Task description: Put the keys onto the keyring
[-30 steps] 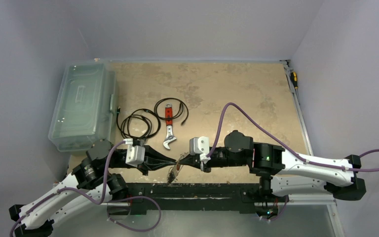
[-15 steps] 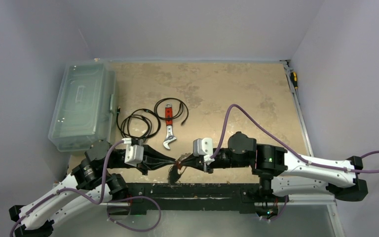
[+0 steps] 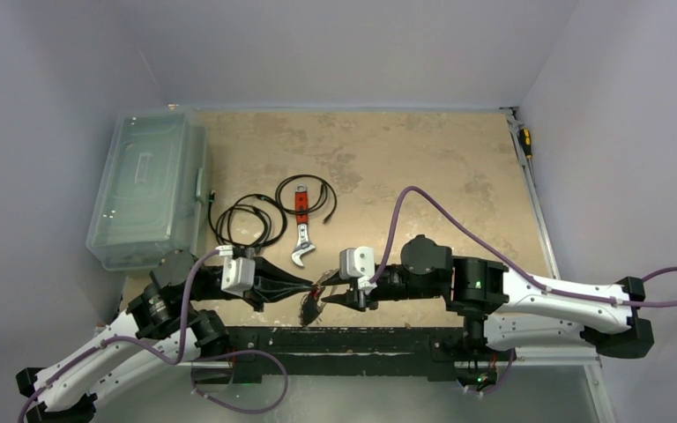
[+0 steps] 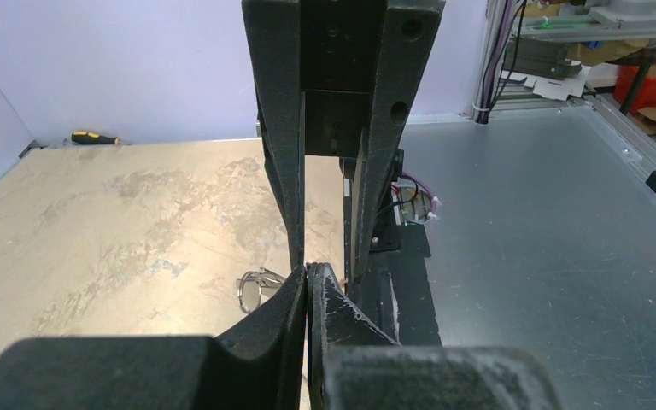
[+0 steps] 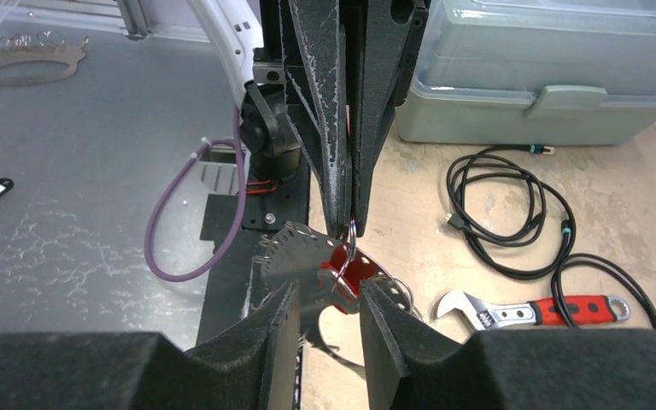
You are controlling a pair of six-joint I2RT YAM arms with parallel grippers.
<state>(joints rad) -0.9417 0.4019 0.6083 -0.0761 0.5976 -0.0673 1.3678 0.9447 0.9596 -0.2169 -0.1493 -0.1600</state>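
Note:
My left gripper [image 3: 310, 286] [image 4: 307, 267] is shut on a thin silvery wire ring, the keyring [image 5: 352, 232], seen edge-on in the right wrist view. A bundle hangs from it above the table's near edge. The bundle is a red flat piece [image 5: 354, 266], a dark curved plate [image 5: 295, 252] with holes and small rings, and a small silvery key-like piece [image 5: 333, 281]. My right gripper [image 3: 327, 298] [image 5: 329, 289] is open, with a finger on each side of the red piece and not touching it. Another silvery ring [image 4: 252, 290] shows beside my left fingers.
A red-handled wrench [image 3: 301, 231] and black coiled cables [image 3: 251, 220] lie just beyond the grippers. A clear lidded box [image 3: 145, 189] stands at the left edge. A screwdriver [image 3: 524, 139] lies at the far right. A black base rail [image 3: 353, 339] runs along the near edge.
My right gripper drew back a little to the right, then came back left to the hanging bundle. The bundle swung slightly. My left gripper kept its hold.

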